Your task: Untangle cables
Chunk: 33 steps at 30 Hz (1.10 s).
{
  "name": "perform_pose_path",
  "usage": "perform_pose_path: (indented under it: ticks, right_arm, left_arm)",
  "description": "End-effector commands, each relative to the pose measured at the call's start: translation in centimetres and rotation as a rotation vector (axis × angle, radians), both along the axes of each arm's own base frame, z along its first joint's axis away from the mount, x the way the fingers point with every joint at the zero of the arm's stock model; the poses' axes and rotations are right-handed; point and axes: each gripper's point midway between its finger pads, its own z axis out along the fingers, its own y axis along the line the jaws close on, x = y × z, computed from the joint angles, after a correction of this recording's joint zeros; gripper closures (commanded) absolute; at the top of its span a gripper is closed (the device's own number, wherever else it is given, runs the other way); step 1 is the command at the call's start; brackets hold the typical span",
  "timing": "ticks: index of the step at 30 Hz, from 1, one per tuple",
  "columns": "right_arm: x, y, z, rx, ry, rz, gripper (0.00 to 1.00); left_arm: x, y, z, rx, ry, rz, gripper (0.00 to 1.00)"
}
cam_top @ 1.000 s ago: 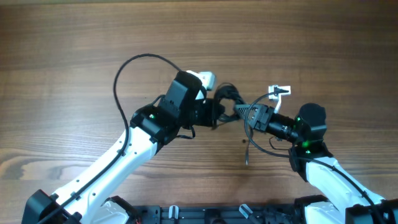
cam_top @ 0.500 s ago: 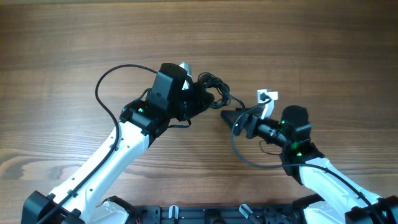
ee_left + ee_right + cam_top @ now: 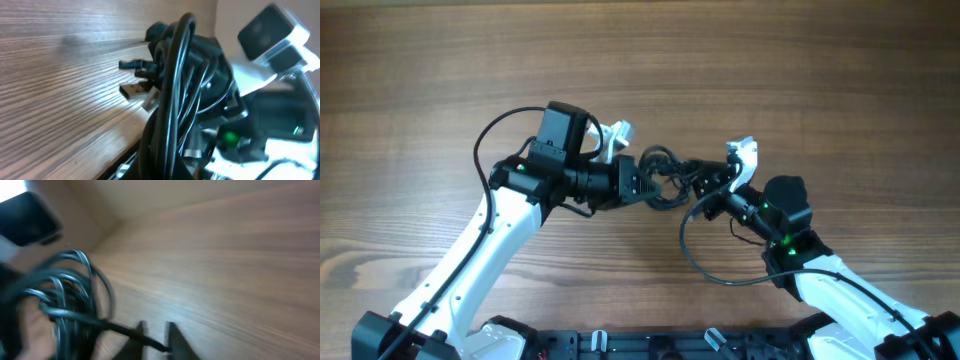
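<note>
At frame centre the left gripper (image 3: 642,185) pinches the cables (image 3: 666,177), anchoring the knot; the right gripper (image 3: 708,186) faces it, likely to tease strands apart; its grip is unclear.

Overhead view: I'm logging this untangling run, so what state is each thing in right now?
cable bundle: tangled, held up between the two arms.
left gripper: shut on the cable bundle.
right gripper: at the bundle, nearly shut and still closing.
loose cable loop: slack, curving over the table.
USB plugs: unplugged, sticking out of the bundle.
</note>
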Motion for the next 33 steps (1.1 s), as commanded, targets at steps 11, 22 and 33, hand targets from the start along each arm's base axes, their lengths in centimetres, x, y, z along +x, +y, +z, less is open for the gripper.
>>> perform_pose_path:
  ticks: [11, 22, 33]
  right_arm:
    - [-2.5, -0.1, 1.7, 0.221, 0.179, 0.213, 0.95]
    - [-4.3, 0.5, 0.7, 0.297, 0.378, 0.275, 0.93]
    - [-3.4, 0.5, 5.1, 0.453, 0.332, 0.267, 0.93]
  left_arm:
    - [6.2, 6.9, -4.9, 0.453, -0.126, 0.394, 0.96]
    - [8.9, 7.9, -3.9, 0.47, -0.2, 0.529, 0.96]
    - [6.2, 1.8, -3.4, 0.456, -0.29, 0.393, 0.96]
